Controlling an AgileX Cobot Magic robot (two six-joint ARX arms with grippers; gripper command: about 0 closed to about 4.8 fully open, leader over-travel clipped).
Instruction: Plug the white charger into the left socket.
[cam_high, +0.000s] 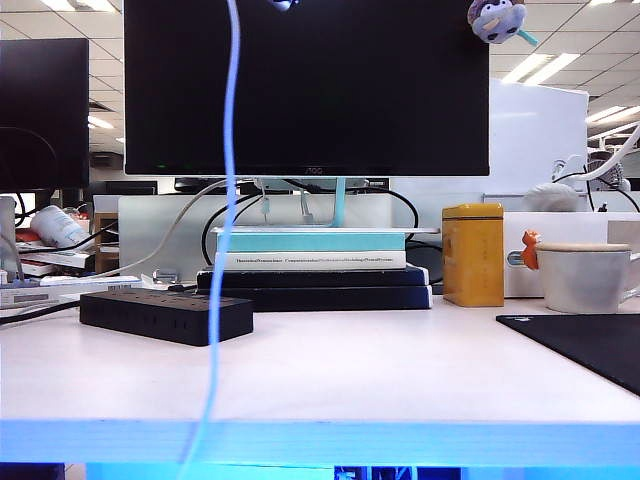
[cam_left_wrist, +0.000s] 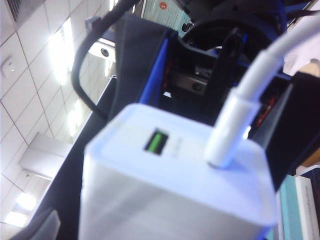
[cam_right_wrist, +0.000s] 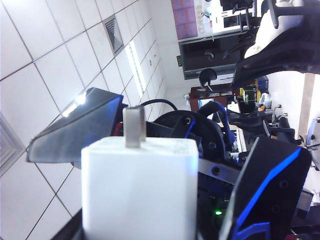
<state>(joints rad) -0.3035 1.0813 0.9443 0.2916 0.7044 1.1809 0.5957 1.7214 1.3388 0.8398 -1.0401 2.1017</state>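
Note:
The white charger (cam_left_wrist: 175, 185) fills the left wrist view, showing its green USB port (cam_left_wrist: 157, 141) and plugged-in white cable (cam_left_wrist: 235, 125). It sits between the fingers of my left gripper (cam_left_wrist: 220, 100), which is open, with a gap showing on one side. In the right wrist view the white charger (cam_right_wrist: 140, 190) points its metal prong (cam_right_wrist: 134, 126) up in the picture, and my right gripper (cam_right_wrist: 200, 120) is shut on it. Neither gripper shows in the exterior view; only the cable (cam_high: 228, 200) hangs down there. The black power strip (cam_high: 165, 315) lies at the table's left, its left socket (cam_high: 110, 296) near the strip's left end.
Stacked books (cam_high: 312, 275) under a monitor (cam_high: 305, 85) stand behind the strip. A yellow tin (cam_high: 473, 254), a white mug (cam_high: 585, 275) and a black mat (cam_high: 585, 345) are on the right. The table's front edge (cam_high: 320, 425) runs across the foreground.

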